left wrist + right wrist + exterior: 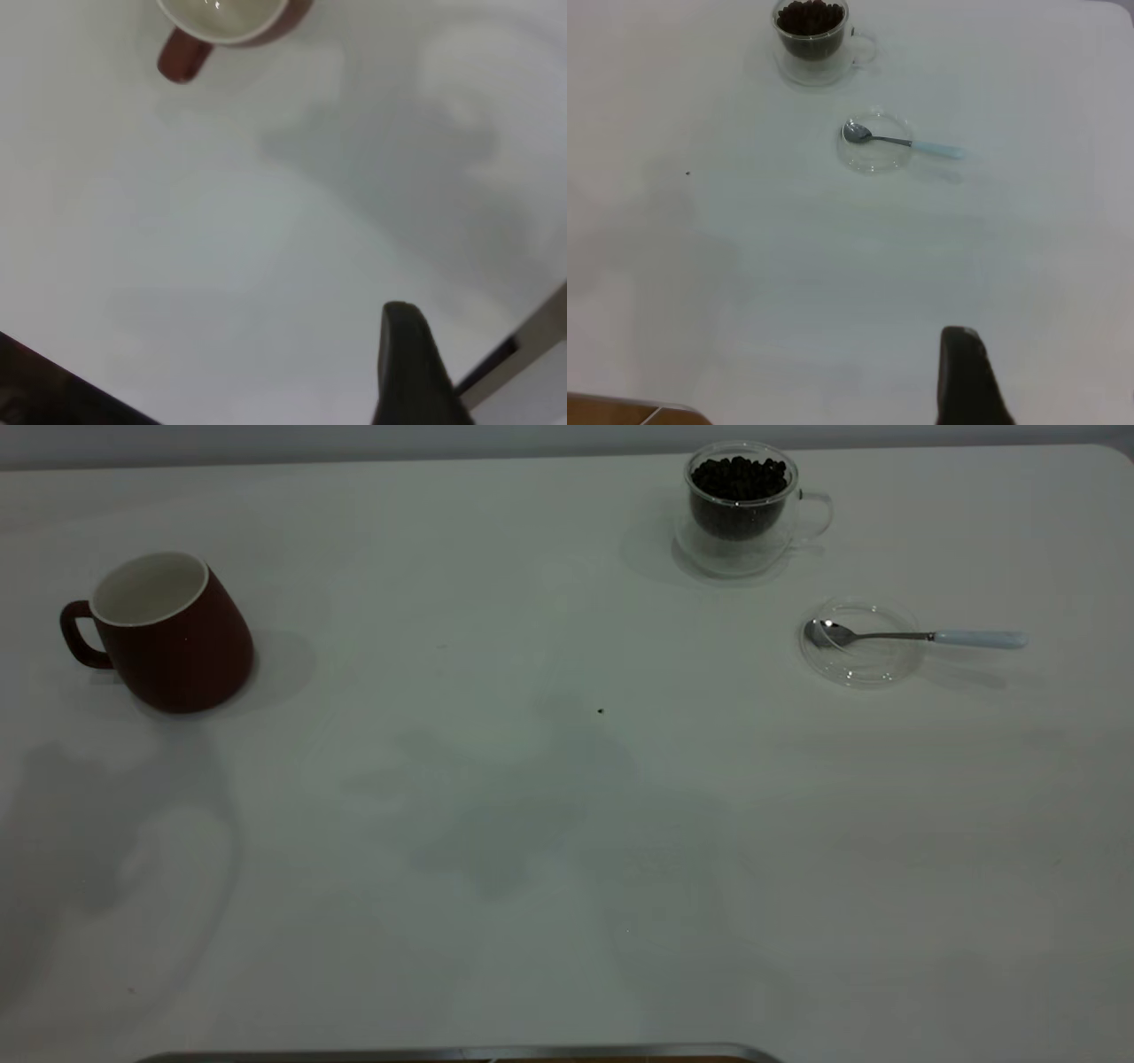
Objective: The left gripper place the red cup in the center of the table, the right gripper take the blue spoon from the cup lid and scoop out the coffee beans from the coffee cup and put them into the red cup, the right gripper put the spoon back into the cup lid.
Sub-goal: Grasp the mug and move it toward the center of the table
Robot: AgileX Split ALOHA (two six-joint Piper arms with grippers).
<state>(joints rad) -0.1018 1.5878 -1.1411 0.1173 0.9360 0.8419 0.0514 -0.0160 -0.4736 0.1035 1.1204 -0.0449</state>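
Nearest the exterior camera lies bare tabletop (567, 921), with only a thin metal strip (461, 1054) along the near edge; no arm appears in that view. Step in hand, by judgement: the first one, moving the red cup (168, 633) to the centre. It stands upright and empty near the left edge, toward the far side, loop handle pointing at that edge. A sound grasp would take the rim or wall on the side away from the handle, lift clear, and set the wide base down flat well short of the other items. Near the far edge, right of centre, the glass coffee cup (742, 505) holds the coffee beans (738, 476). Just nearer and further right, the clear cup lid (861, 644) carries the blue spoon (921, 637), bowl inside, pale handle overhanging toward the right edge. A dark speck (601, 711) marks the middle. Each wrist view shows one dark fingertip only: left gripper (412, 367) high above the table, the mug at the frame's margin; right gripper (967, 376) high, well apart from the lid. Whether either is open or closed cannot be told.
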